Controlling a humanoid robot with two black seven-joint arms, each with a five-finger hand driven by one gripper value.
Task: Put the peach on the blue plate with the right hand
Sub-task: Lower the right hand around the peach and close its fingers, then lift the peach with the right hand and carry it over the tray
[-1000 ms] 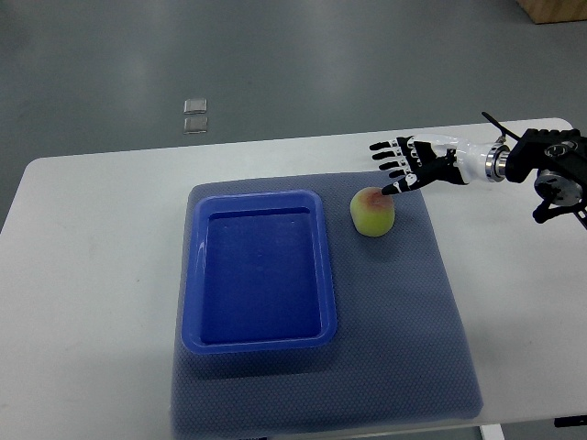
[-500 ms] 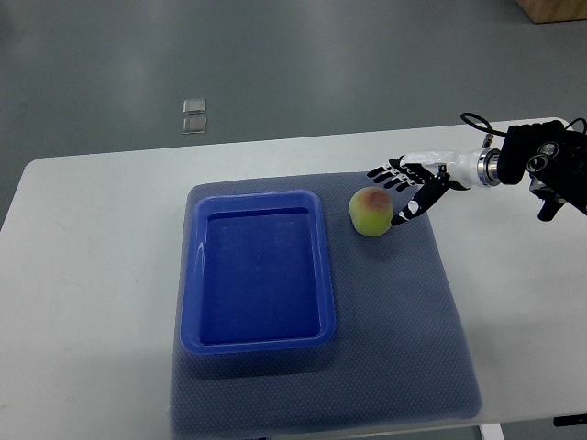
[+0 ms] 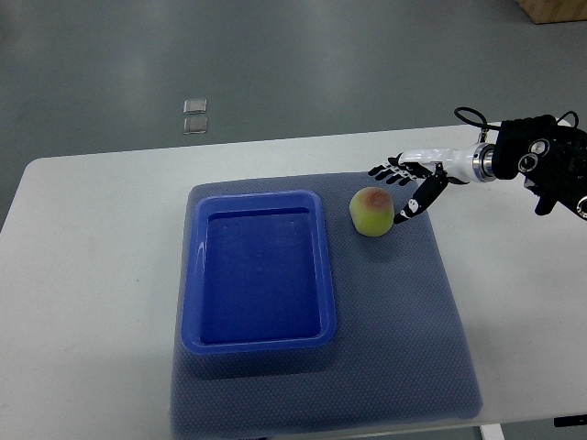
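A yellow-green peach [image 3: 371, 212] with a red blush on top sits on the grey mat, just right of the blue plate [image 3: 259, 269], a deep rectangular tray that holds nothing. My right hand [image 3: 400, 191] reaches in from the right edge and is open around the peach's right side. Its fingers [image 3: 386, 172] are spread just behind and right of the fruit, and the thumb [image 3: 417, 203] points down beside it. The hand is close to the peach but does not hold it. The left arm is out of view.
The grey mat [image 3: 404, 339] covers the middle of a white table [image 3: 92, 275]. Two small clear squares [image 3: 194, 115] lie on the floor beyond the table. A brown box corner [image 3: 555, 9] shows at the top right.
The right hand has rotated and drawn in closer to the peach's right side, with the thumb now lowered beside it. The peach and plate have not moved.
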